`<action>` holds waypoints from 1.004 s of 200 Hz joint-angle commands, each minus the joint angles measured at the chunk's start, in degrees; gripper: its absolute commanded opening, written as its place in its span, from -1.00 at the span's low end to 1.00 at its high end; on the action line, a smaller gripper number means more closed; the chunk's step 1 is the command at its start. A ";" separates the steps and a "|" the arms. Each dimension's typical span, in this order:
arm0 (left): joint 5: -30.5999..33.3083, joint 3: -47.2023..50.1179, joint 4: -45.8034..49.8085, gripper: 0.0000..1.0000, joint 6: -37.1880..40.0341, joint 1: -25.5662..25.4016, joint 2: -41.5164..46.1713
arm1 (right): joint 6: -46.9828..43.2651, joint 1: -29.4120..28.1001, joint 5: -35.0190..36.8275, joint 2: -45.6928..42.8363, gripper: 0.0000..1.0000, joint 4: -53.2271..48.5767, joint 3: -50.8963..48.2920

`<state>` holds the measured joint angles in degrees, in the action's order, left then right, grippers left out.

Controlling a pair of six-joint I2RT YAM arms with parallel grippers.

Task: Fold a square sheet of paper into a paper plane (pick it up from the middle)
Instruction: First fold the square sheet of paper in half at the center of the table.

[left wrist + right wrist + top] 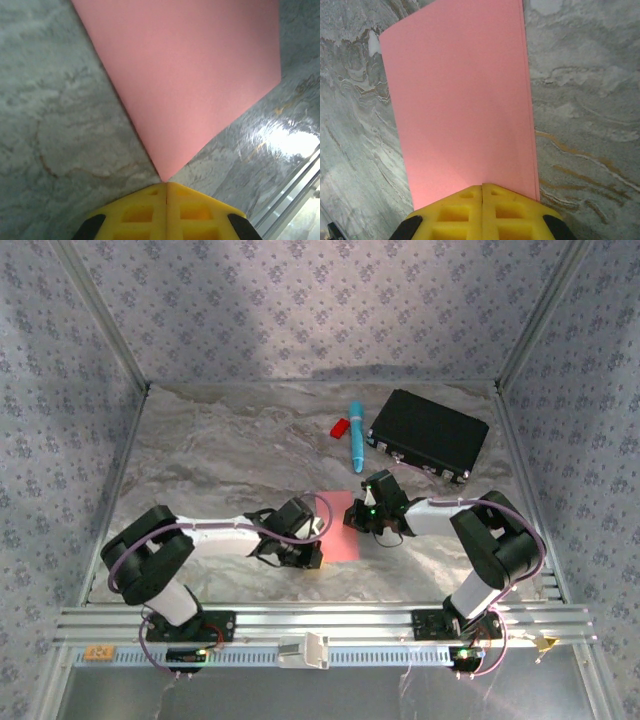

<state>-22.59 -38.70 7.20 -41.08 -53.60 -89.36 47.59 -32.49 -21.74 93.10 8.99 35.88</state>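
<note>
The square sheet of paper (337, 527) is pink and lies flat on the marbled table between my two grippers. In the right wrist view the sheet of paper (460, 100) shows two layers along its right edge. My right gripper (482, 186) is shut, its yellow tips resting over the sheet's right side. My left gripper (167, 184) is shut too, its tips meeting at one corner of the paper (190, 75). From above, the left gripper (316, 542) sits at the sheet's left side and the right gripper (360, 523) at its right. The paper plane is out of view.
A black case (428, 433) lies at the back right, with a blue pen (356, 435) and a small red plastic piece (340, 427) to its left. An aluminium rail (320, 625) runs along the near edge. Patterned walls close in three sides of the table.
</note>
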 commanded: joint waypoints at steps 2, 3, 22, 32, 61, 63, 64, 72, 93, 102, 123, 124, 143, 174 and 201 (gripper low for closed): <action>2.73 -2.60 4.50 -1.00 2.10 -0.54 3.41 | 0.23 0.51 5.48 3.13 -1.00 -9.65 -2.43; 2.86 -2.69 4.58 -1.00 2.12 -0.54 3.67 | 0.27 0.55 5.48 3.09 -1.00 -9.68 -2.41; 4.48 -4.33 5.97 -1.00 2.68 0.16 6.30 | 0.13 0.65 5.43 2.86 -1.00 -9.87 -2.39; 3.21 -5.12 5.41 -1.00 2.73 1.61 6.52 | 0.13 0.66 5.39 2.81 -1.00 -9.87 -2.28; -4.93 -7.47 0.26 -1.00 1.19 7.61 1.74 | -0.04 0.61 5.18 2.58 -1.00 -10.06 -2.14; -5.54 -7.74 -0.19 -1.00 1.12 7.96 1.21 | -0.04 0.61 5.21 2.60 -1.00 -10.12 -2.15; -5.85 -7.90 -0.31 -1.00 1.10 8.15 0.99 | 0.00 0.60 5.17 2.61 -1.00 -10.13 -2.14; -7.83 -9.12 -1.09 -1.00 1.13 9.18 -0.90 | -0.11 0.60 5.19 2.48 -1.00 -10.22 -2.14; -9.61 -11.63 -2.03 -1.00 1.36 10.60 -5.21 | -0.31 0.66 4.90 2.55 -1.00 -10.48 -1.76; -10.46 -12.35 -2.44 -1.00 1.31 11.08 -6.95 | -0.36 0.63 5.01 2.56 -1.00 -10.65 -1.62; -14.82 -12.28 -5.52 -1.00 0.51 11.86 -10.74 | -0.23 0.65 4.94 2.83 -1.00 -10.42 -1.71; -14.97 -12.28 -5.57 -1.00 0.53 11.90 -10.96 | -0.22 0.62 4.94 2.85 -1.00 -10.45 -1.65; -14.90 -10.67 -6.07 -1.00 0.57 12.00 -12.62 | -0.38 0.63 4.75 3.29 -1.00 -10.56 -1.34; -13.34 -6.48 -5.69 -1.00 2.03 12.63 -13.27 | -0.55 0.72 4.94 3.32 -1.00 -10.88 -1.34; -11.86 -4.48 -5.13 -1.00 3.26 12.94 -13.36 | -0.62 0.78 5.04 3.15 -1.00 -11.22 -1.25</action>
<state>-36.01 -45.91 -0.49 -39.77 -41.08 -102.02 47.57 -32.38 -21.89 93.25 7.73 36.60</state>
